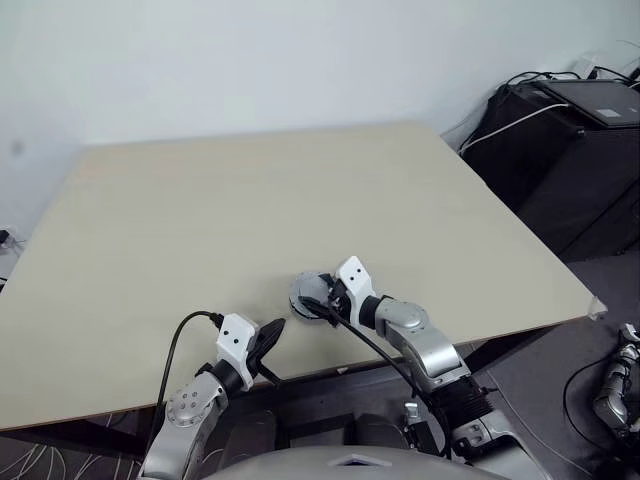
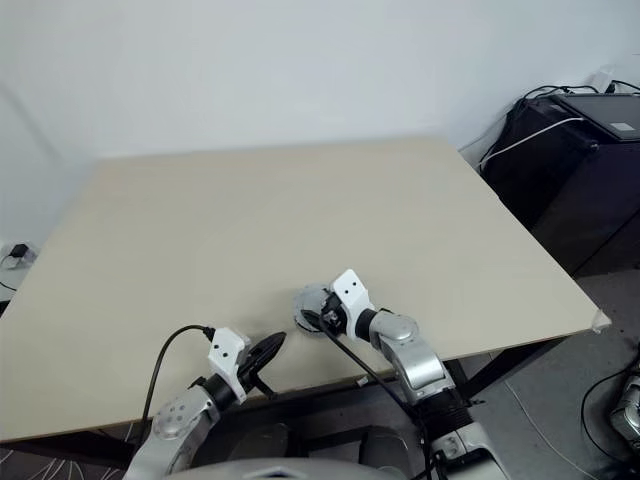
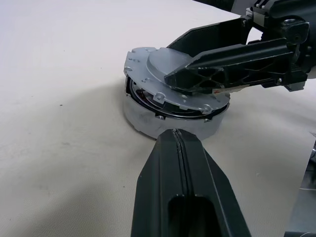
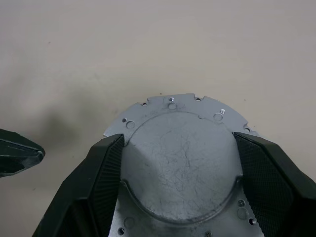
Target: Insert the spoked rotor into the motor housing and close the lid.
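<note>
The right gripper (image 4: pixel 177 197) had its two black fingers (image 4: pixel 101 185) spread wide, one on each side of the lid (image 4: pixel 180 148), at the raised round centre of that disc. From the pictures it could not be told for sure whether the fingers pressed on the lid or only stood beside it. The lid was silvery grey, with small holes and notches around its rim, and it lay a little tilted on top of the motor housing (image 3: pixel 163 123), so that a dark gap showed under its edge on one side. Inside this gap some dark and shiny parts were seen, but they could not be told apart.

The left gripper (image 3: pixel 180 140) had its fingers pressed together into one dark wedge. Its tip pointed at the side wall of the motor housing and stood just beside it.

The motor housing stood on the pale table (image 1: pixel 250 200), near the edge closest to the robot. The left gripper was to the left of the housing, the right gripper over it.
</note>
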